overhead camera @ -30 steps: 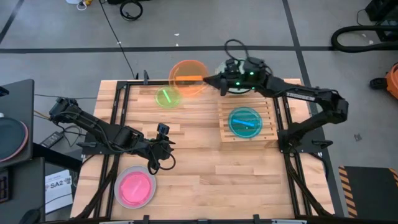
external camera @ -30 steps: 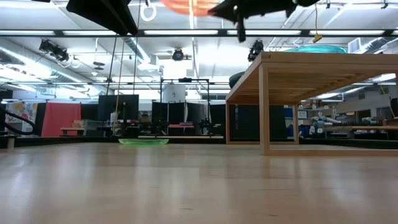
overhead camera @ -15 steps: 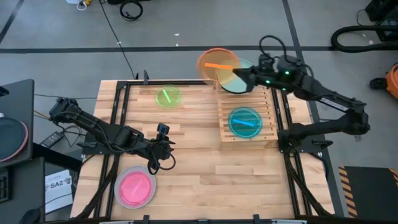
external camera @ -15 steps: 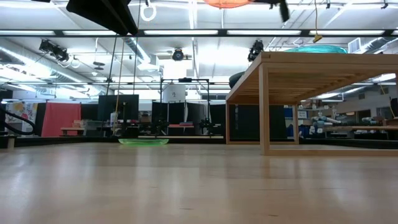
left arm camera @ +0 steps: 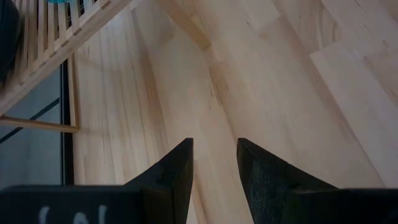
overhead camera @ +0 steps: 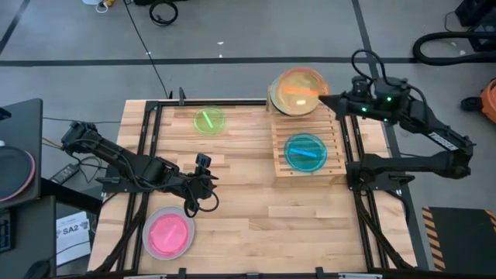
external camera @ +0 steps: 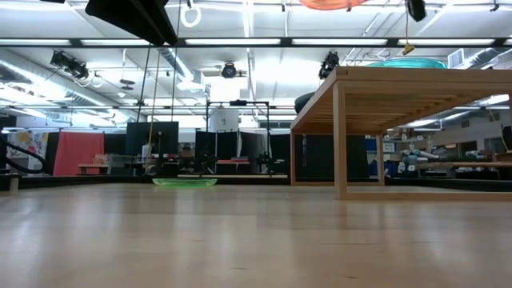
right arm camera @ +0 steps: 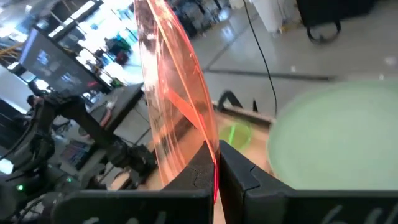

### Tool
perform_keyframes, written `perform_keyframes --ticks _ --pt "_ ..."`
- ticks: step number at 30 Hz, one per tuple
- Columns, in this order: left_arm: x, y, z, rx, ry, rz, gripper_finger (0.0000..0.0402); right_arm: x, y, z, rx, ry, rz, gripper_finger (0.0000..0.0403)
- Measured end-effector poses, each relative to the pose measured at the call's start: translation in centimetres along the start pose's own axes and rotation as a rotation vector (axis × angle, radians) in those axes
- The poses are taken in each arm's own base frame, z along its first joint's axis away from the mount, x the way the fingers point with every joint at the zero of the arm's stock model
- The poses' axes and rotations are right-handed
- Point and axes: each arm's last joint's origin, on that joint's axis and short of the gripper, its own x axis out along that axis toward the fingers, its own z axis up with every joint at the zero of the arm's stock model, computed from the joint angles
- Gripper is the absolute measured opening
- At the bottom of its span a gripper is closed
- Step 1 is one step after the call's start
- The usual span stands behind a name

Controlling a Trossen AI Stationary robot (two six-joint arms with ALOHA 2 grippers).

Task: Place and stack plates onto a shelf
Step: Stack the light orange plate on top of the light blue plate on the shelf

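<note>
Gripping translucent orange plate (overhead camera: 297, 91) by rim, right gripper (overhead camera: 331, 98) pinched tight, holding it above mint green plate (overhead camera: 280, 101) at slatted pale wood shelf (overhead camera: 333, 136) far end. Glossy cyan plate (overhead camera: 304, 152) lies on shelf. Left gripper (left arm camera: 214, 163) slightly parted, empty, over plank tabletop (overhead camera: 256, 209).

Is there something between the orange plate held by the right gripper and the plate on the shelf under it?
Nothing visible. The right gripper holds the translucent orange plate in the air above the mint green plate on the wooden slat shelf, with only open space between them.
</note>
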Motion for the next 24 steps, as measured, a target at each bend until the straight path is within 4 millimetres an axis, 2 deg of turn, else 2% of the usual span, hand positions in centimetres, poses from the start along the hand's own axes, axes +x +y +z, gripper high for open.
perform_keyframes --ticks 5,10,24 --pt "0.0 0.0 0.0 0.000 0.000 0.000 0.0130 -1.1 -0.4 -1.1 0.082 0.109 -0.028 0.0013" --pt "0.0 0.0 0.0 0.000 0.000 0.000 0.0130 -1.2 -0.2 -2.1 0.120 0.217 -0.002 0.0013" --pt "0.0 0.0 0.0 -0.001 0.000 0.000 0.0130 0.8 2.4 -4.8 0.096 0.479 0.122 0.0014"
